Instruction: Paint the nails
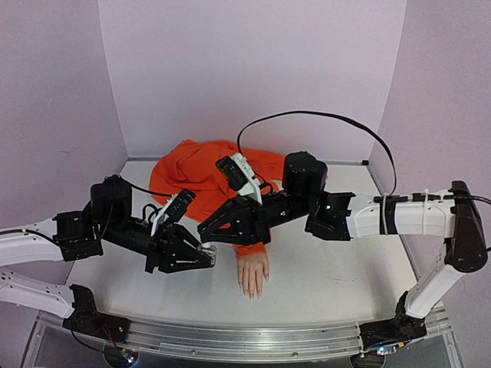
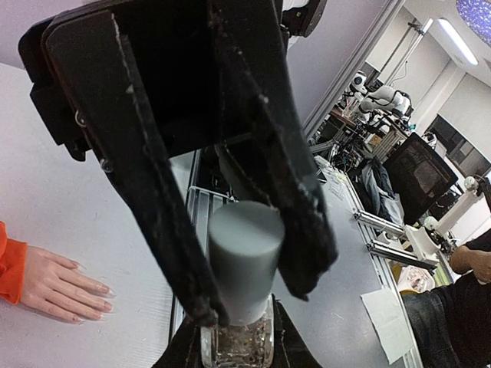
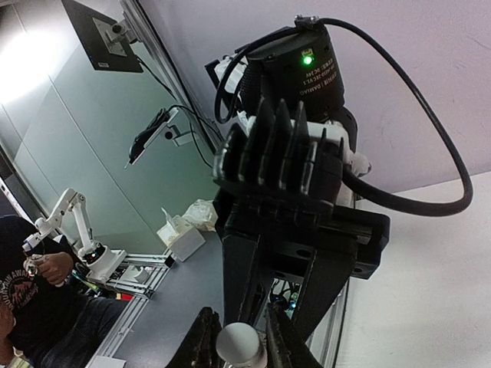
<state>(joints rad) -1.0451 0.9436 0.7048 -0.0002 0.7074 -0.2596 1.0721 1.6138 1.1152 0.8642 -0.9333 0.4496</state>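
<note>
My right gripper point(image 2: 257, 299) has its fingers clamped on the cap point(image 2: 244, 249), one on each side. Below it my left gripper point(image 2: 238, 354) is shut on the glass bottle point(image 2: 238, 337), left of the middle of the bench point(image 1: 330, 276); I cannot tell whether the bottle rests on it. I judge the step to be unscrewing. I'd keep the left clamp firm, turn the right wrist about the cap's own axis, then lift straight up so the brush clears the neck without dripping. The nails point(image 1: 252, 293) are just right of the bottle, on the hand point(image 1: 253, 272), which lies flat by the near edge with its fingertips toward that edge and its sleeve point(image 1: 192, 172) trailing to the back.
</note>
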